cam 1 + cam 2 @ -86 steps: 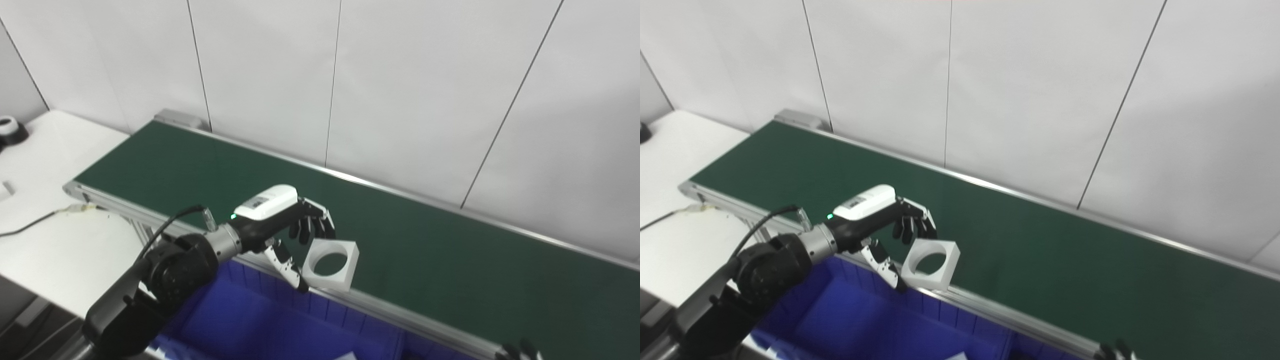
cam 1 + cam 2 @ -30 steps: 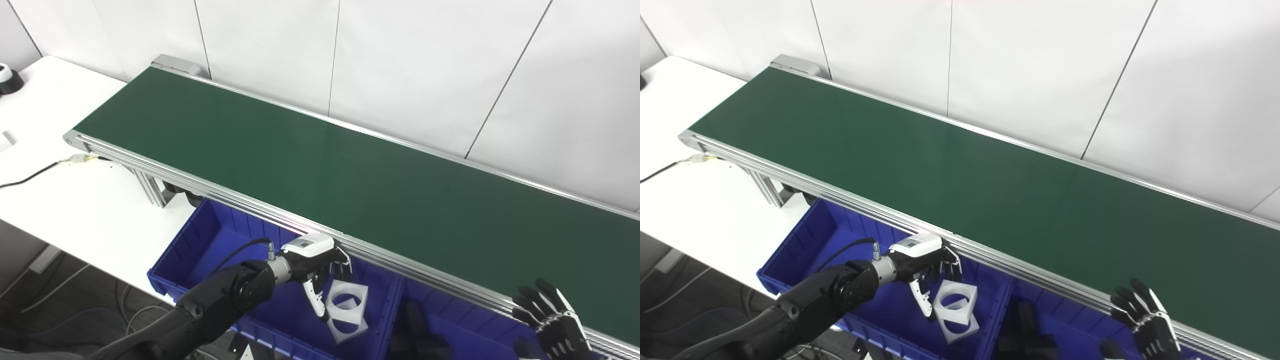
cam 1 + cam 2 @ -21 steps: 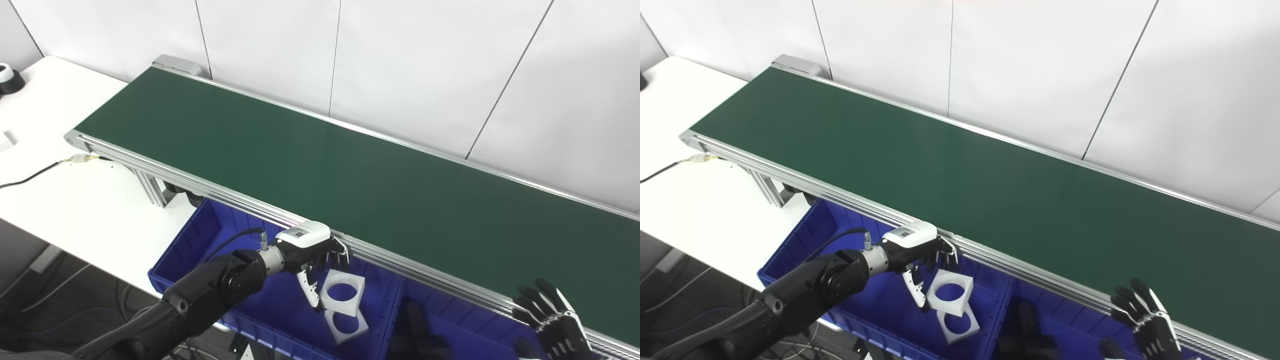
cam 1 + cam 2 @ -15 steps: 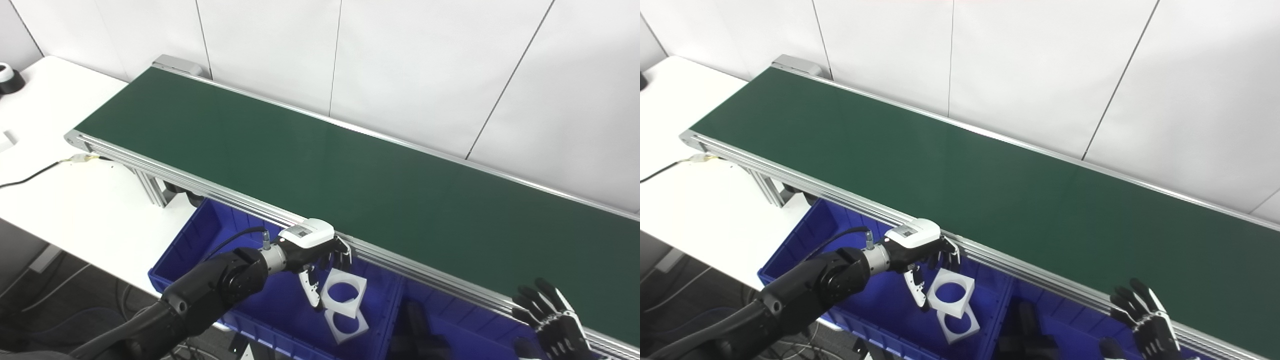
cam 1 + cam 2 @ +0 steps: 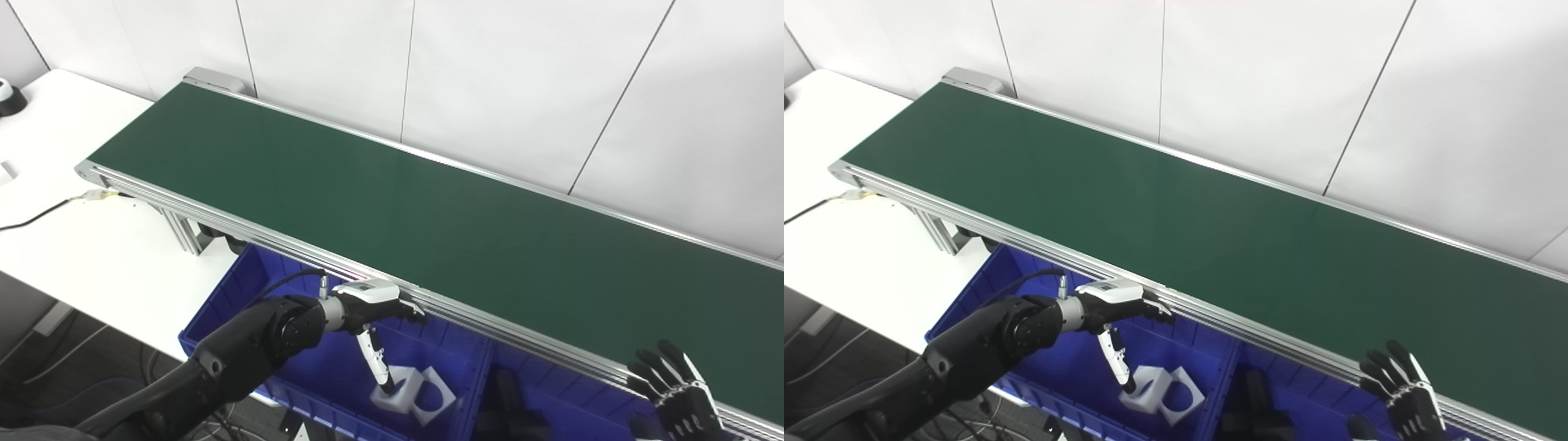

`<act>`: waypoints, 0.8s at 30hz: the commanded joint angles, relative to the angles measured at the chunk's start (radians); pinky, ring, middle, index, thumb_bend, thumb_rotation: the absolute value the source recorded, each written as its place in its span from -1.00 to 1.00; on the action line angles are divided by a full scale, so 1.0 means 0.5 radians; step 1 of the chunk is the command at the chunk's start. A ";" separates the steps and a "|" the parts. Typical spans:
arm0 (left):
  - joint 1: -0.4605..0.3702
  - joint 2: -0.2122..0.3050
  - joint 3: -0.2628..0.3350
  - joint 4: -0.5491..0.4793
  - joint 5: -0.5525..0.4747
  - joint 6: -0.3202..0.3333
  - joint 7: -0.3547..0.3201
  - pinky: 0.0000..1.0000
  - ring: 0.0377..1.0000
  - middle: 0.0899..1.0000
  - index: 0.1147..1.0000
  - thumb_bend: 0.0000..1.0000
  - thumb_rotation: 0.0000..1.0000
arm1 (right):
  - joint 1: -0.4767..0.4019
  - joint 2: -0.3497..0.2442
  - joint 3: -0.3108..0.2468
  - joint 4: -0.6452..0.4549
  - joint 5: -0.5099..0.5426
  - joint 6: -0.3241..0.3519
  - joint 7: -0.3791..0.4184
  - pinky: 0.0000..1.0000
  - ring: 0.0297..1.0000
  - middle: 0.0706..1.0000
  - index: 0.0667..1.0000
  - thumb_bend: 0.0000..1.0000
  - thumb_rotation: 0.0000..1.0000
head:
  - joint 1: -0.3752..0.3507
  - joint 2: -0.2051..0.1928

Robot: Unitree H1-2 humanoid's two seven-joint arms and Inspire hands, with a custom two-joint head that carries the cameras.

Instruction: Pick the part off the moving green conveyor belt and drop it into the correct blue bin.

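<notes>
Left hand [image 5: 373, 300] now spreading open at lower centre of frame — fingers released, holding nothing; half a second ago it was gripping white square part. Part [image 5: 416, 394] now lying in blue bin [image 5: 245, 294] at bottom centre, resting against second identical part. Green conveyor belt [image 5: 429, 214] running bare. Drop step appearing complete. Right hand [image 5: 674, 392] waiting at lower right — fingers spread, empty.

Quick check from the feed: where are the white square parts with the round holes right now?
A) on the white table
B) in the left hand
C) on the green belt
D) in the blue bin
D: the white square parts lie in the blue bin, below the open left hand.
</notes>
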 commanded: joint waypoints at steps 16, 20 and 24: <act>0.056 0.014 0.192 -0.405 -0.690 0.165 -0.267 0.52 0.62 0.62 0.62 1.00 -0.21 | 0.000 0.017 0.029 -0.031 -0.023 -0.025 0.007 0.42 0.53 0.57 0.73 0.45 0.19 | -0.181 -0.053; 0.110 -0.003 0.265 -0.615 -1.105 0.370 -0.405 0.45 0.54 0.56 0.60 1.00 -0.14 | -0.003 0.031 0.050 0.002 -0.041 -0.046 0.006 0.43 0.53 0.57 0.72 0.46 0.16 | -0.288 -0.076; 0.167 -0.047 0.341 -0.776 -1.431 0.506 -0.419 0.34 0.44 0.50 0.58 1.00 -0.17 | -0.008 0.047 0.082 0.035 -0.044 -0.063 0.012 0.45 0.54 0.58 0.71 0.46 0.12 | -0.385 -0.096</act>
